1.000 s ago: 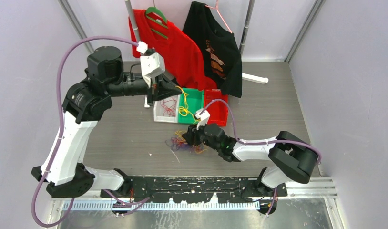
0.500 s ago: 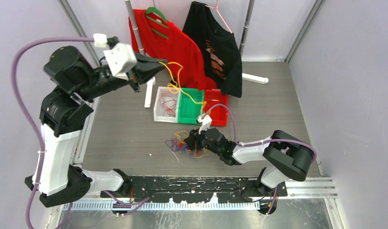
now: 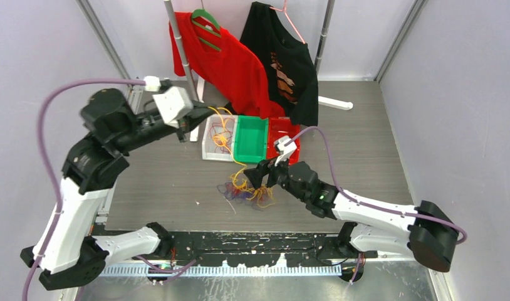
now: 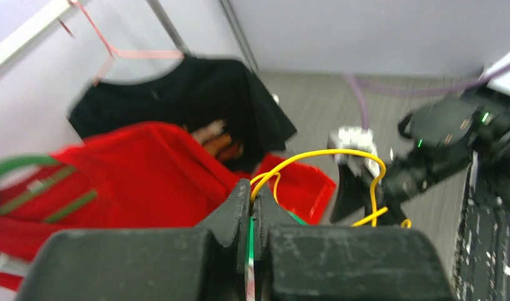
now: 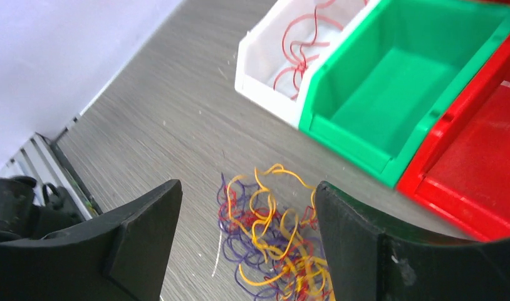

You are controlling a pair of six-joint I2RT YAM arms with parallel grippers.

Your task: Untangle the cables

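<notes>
many thin curly cables [image 3: 249,191] in yellow, red and purple tangled on the grey wood-grain desk [image 3: 165,175], right hand [image 5: 246,191] spread wide above them, left hand [image 4: 251,188] pinched on a looping yellow cable [image 4: 340,152]

Left pincer [image 4: 252,199] is pinched closed up high; right pincer [image 5: 247,194] gapes low.

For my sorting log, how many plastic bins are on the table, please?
3, in a row: white bin left, green bin middle, red bin right; another could hide behind the hanging shirts.
</notes>
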